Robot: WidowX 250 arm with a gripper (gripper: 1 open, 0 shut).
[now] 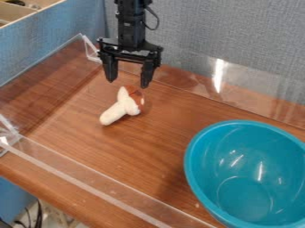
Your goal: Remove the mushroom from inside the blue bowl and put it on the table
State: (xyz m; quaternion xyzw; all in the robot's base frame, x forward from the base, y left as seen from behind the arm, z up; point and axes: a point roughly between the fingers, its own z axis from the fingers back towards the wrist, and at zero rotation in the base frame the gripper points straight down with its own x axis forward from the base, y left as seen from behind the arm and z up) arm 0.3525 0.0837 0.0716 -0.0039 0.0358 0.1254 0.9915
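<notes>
The mushroom [121,105] lies on its side on the table [131,147], cream-white with its reddish-brown cap end pointing back right. My gripper [127,83] hangs open just above and behind it, fingers spread and holding nothing. The blue bowl [248,171] stands at the front right, empty inside, well apart from the mushroom.
Low clear acrylic walls [71,183] run along the table's edges. A blue-grey fabric panel [226,31] stands behind the table. A cardboard box [27,11] sits at the back left, outside the walls.
</notes>
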